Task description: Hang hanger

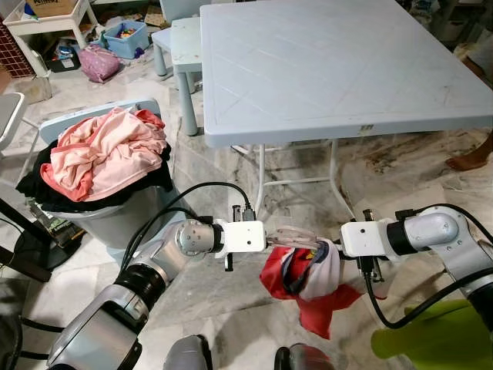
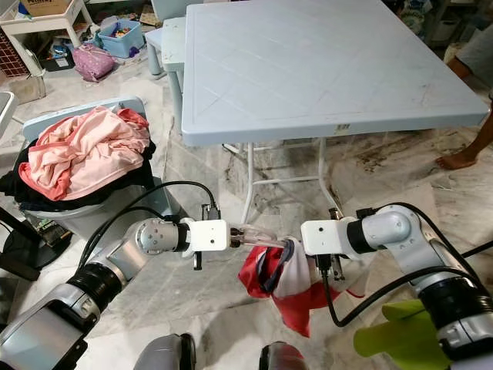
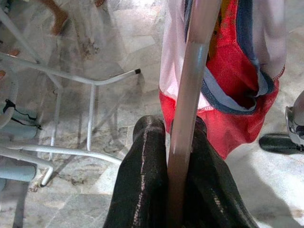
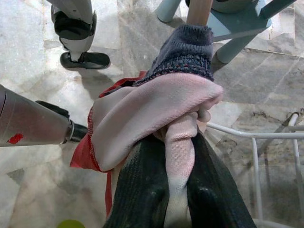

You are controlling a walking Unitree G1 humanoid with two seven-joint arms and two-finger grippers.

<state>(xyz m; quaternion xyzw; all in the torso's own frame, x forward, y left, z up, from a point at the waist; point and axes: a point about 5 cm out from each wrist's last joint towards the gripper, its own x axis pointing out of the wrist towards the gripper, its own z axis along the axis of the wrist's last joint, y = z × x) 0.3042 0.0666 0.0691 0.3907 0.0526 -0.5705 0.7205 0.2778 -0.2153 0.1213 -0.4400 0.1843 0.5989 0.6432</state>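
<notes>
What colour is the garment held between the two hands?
Mostly red and white garment with dark blue trim; left wrist view shows it best.

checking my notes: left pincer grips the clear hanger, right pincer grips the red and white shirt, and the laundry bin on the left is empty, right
Not quite: the grey laundry bin is heaped with pink and black clothes, as the left eye view shows. The left pincer does grip the clear plastic hanger, the right pincer the red and white shirt.

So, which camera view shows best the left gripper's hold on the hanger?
The left wrist view: the left gripper is shut on the translucent hanger. The eye views show it side-on; the right wrist view shows mostly garment.
</notes>
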